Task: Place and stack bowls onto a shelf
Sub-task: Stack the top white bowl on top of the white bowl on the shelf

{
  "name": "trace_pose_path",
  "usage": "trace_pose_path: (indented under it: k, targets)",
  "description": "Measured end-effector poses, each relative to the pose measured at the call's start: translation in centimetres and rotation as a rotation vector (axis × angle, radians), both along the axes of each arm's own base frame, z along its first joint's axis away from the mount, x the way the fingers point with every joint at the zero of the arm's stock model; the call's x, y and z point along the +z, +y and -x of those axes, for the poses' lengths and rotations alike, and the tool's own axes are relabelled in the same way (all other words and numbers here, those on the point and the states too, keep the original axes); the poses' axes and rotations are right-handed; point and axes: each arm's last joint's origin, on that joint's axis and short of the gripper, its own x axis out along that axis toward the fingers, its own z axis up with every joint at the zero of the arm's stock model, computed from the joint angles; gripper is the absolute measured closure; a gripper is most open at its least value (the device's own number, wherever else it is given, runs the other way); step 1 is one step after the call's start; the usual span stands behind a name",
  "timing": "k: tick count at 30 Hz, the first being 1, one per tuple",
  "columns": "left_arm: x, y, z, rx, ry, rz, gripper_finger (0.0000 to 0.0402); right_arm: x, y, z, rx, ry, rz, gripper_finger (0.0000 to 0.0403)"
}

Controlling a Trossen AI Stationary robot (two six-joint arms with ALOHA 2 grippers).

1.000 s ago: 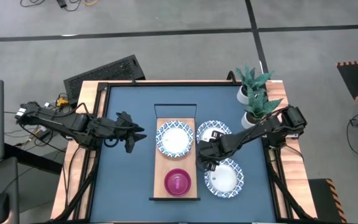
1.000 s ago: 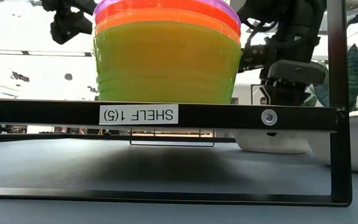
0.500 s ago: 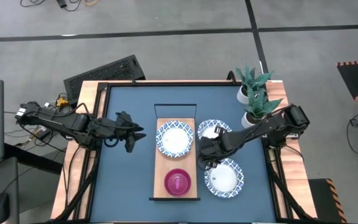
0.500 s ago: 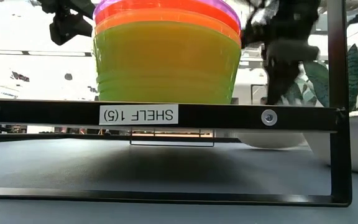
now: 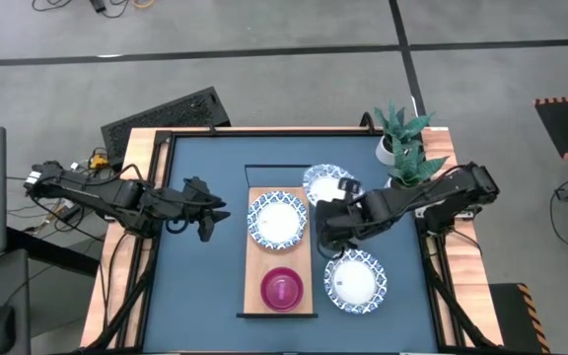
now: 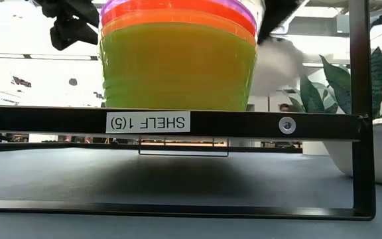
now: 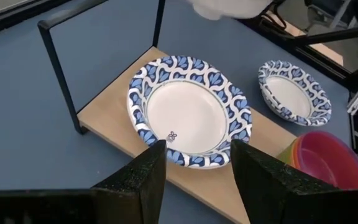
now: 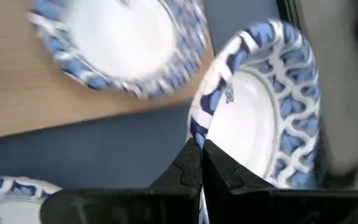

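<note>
Dark blue desk (image 5: 205, 286): right pincer (image 5: 331, 212) clamped on a patterned dish (image 5: 325, 184) rim, just right of shelf (image 5: 297, 258); left pincer (image 5: 210, 209) spread, waiting left.

Dish (image 5: 277, 219), bowl stack (image 5: 282, 289) on shelf (image 5: 257, 264)

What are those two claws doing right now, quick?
Left gripper: open, holding nothing, waiting beside the shelf.
Right gripper: shut on the rim of a blue-rimmed white dish, lifted next to the shelf.
</note>
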Motion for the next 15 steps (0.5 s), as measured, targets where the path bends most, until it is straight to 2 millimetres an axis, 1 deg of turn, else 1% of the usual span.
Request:
trace_pose_path:
  k: [4,8,12,15]
  targets:
    - [0.0,0.0,0.0,0.003,0.0,-0.001,0.0239,0.9,1.5,-1.2,0.265,-0.045,0.072,0.0381]
    - [0.0,0.1,0.0,0.022,-0.003,-0.009,0.0239,1.4,2.6,-1.9,0.434,-0.095,0.107,0.0381]
    - [0.0,0.1,0.0,0.037,-0.005,-0.018,0.0239,0.9,3.0,-2.8,0.492,-0.1,0.106,0.0381]
    - [0.0,0.1,0.0,0.04,-0.007,-0.014,0.0239,-0.2,3.3,-3.7,0.494,-0.077,0.11,0.0381]
